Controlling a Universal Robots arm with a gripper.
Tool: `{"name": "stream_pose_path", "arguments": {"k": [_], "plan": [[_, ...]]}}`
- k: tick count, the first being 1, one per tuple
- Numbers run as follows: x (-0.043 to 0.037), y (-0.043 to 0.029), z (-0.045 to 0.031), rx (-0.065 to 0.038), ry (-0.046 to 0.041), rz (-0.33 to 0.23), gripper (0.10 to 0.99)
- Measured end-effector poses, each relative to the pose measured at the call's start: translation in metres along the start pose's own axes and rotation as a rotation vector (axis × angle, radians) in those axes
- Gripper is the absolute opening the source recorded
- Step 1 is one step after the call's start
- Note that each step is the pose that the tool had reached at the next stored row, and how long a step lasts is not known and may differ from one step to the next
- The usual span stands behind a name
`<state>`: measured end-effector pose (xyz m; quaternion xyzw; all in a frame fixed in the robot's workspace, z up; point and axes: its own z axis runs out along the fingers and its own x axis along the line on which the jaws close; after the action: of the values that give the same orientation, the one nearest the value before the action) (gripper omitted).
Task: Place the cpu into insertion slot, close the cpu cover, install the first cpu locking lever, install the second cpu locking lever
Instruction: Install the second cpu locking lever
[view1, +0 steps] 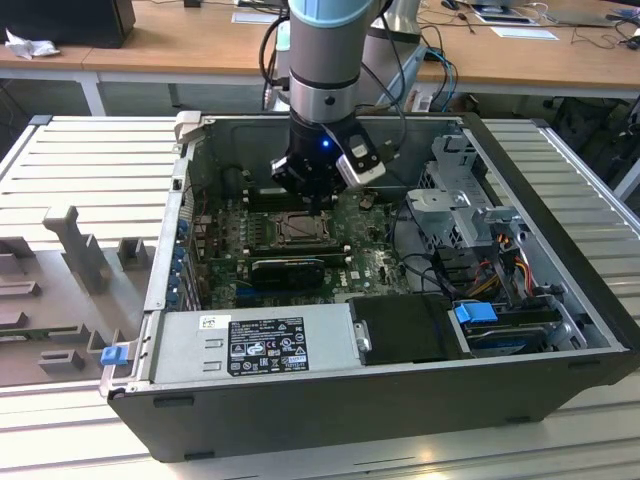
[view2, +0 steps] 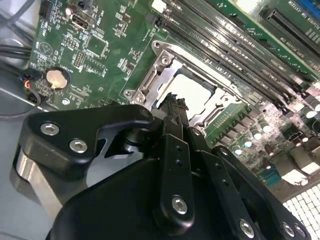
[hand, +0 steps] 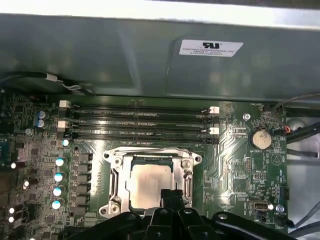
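The open computer case (view1: 560, 300) lies on the desk (view1: 90, 180), its green motherboard (hand: 240, 150) exposed. The hand (hand: 170, 196) hangs low over the insertion slot (hand: 116, 180), fingers pressed together at the socket's edge. The cpu (hand: 147, 182) sits in the slot with the cpu cover (hand: 150, 159) down around it.

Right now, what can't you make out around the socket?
- The cpu: its near edge is hidden by the end effector in the first wrist view.
- The cpu cover: its near side is behind the end effector in the second wrist view.
- The locking levers: too small to tell in the exterior view.
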<state>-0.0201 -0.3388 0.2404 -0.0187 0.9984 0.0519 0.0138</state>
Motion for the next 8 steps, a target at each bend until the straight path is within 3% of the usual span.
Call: {"name": "stream_pose_path", "arguments": {"k": [3,6,8], "plan": [[0.0003,-0.0110,-0.0011,0.000,0.0021,0.000,0.106],[0.0000,-0.0204,-0.0010,-0.002,0.0268,0.003,0.106],[0.0006,-0.0330,0.0005,-0.011,0.0277,0.003,0.106]]}}
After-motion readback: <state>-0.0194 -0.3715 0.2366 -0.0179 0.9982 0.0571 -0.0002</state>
